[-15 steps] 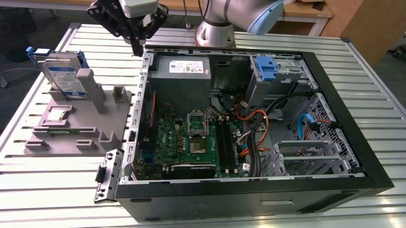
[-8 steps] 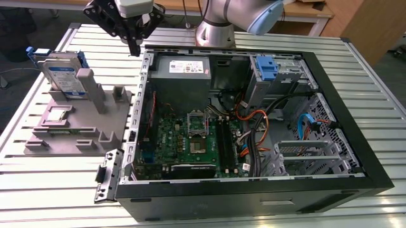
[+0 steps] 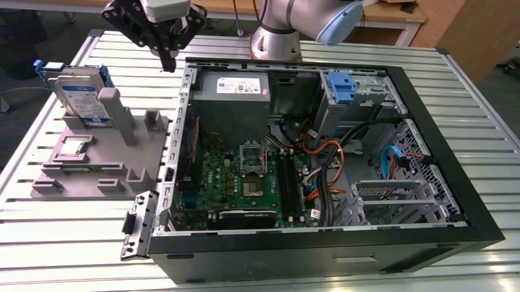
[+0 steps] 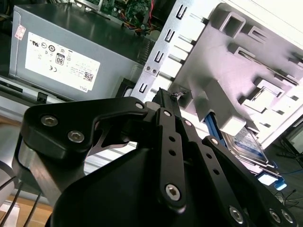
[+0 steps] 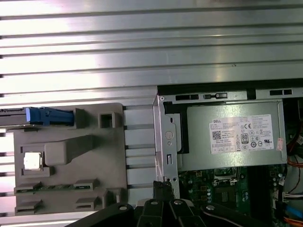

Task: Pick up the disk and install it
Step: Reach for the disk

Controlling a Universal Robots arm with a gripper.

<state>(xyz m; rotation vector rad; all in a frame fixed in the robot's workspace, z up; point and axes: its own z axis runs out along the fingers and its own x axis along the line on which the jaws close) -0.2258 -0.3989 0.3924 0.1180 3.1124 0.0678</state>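
Note:
The disk (image 3: 81,97) stands on edge in a grey holder (image 3: 97,158) at the exterior view's left, its blue-and-white label facing forward and blue rails round its edges. My gripper (image 3: 168,61) hangs above the back left corner of the open computer case (image 3: 325,249), to the right of the disk and apart from it. Its fingers are shut together with nothing between them. In the first wrist view the disk (image 5: 45,116) appears edge-on, far from the gripper (image 5: 163,185). In the second wrist view the disk (image 4: 246,142) lies beyond the gripper (image 4: 163,93).
A grey power-supply box (image 3: 231,85) with a white label sits in the case's back left, just beside the gripper. A bare blue bracket (image 3: 341,88) sits in the drive bay at the back right. Cables and the motherboard (image 3: 243,182) fill the case. Everything rests on a slatted metal table (image 3: 65,243).

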